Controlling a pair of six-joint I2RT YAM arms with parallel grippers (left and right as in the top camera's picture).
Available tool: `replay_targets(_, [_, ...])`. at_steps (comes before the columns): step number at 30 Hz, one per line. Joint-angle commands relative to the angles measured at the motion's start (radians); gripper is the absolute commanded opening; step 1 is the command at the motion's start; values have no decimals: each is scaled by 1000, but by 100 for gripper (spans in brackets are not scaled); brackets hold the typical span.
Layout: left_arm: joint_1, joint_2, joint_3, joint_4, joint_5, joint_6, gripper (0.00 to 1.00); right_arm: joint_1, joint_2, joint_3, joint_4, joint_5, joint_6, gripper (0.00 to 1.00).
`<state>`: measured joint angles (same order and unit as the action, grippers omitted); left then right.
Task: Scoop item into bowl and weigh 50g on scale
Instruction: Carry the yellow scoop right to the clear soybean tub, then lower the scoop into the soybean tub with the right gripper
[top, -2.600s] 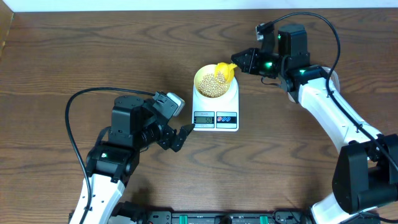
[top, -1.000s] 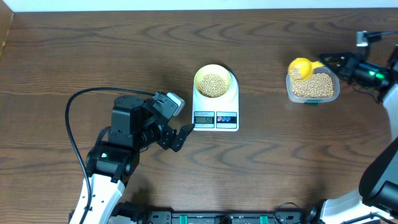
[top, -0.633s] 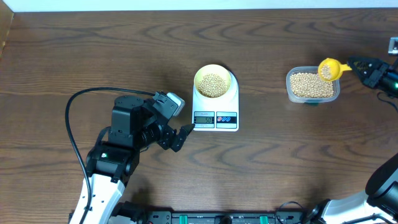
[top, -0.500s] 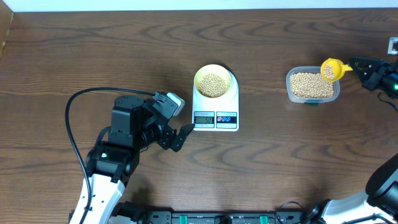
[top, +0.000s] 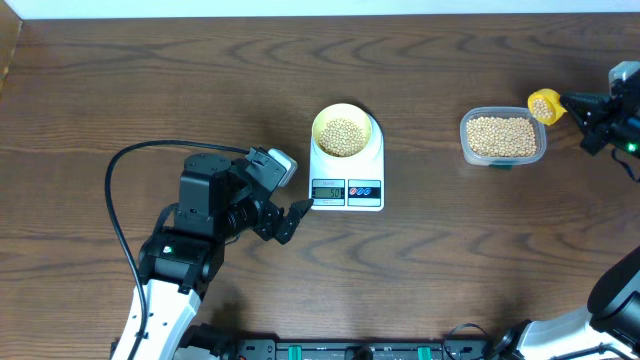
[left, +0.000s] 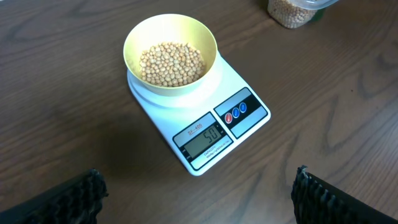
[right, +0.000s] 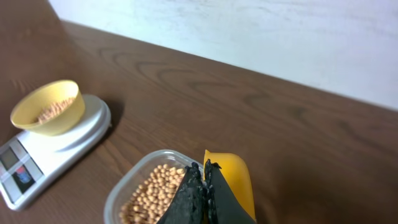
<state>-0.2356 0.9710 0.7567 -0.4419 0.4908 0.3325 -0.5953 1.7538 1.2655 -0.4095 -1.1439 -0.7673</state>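
**Q:** Yellow scoop (top: 544, 105), who's got it?

**A:** My right end effector (top: 568, 100), clamped on its handle, just past the clear container (top: 463, 135). Left end effector (top: 290, 218) sits spread apart beside the scale (top: 374, 165); bowl (top: 341, 110) of beans (top: 341, 137) on top.

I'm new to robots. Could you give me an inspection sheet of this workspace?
Surface: brown wooden table.
Job's things: pale-yellow bowl of tan beans sits on the white scale; its display seems to read 50; a clear container of more beans stands apart.
Clutter: nothing seen.
Fingers: left fingers open and empty near the scale; right fingers shut on the yellow scoop by the container's corner.
Cables: black cable loops from the left arm.
Surroundings: pale wall behind the table.
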Motion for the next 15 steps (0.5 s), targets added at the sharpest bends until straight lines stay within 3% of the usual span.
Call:
replay_targets(1, [5, 2, -9, 2, -6, -13, 98, 22, -9, -4, -15, -25, -137, 1])
replay_targets(9, [5, 2, -9, 2, -6, -13, 98, 41, -9, -4, -103, -89, -284, 1])
replay_targets(15, [5, 2, -9, 2, -6, -13, 98, 41, -9, -4, -195, -97, -505, 1])
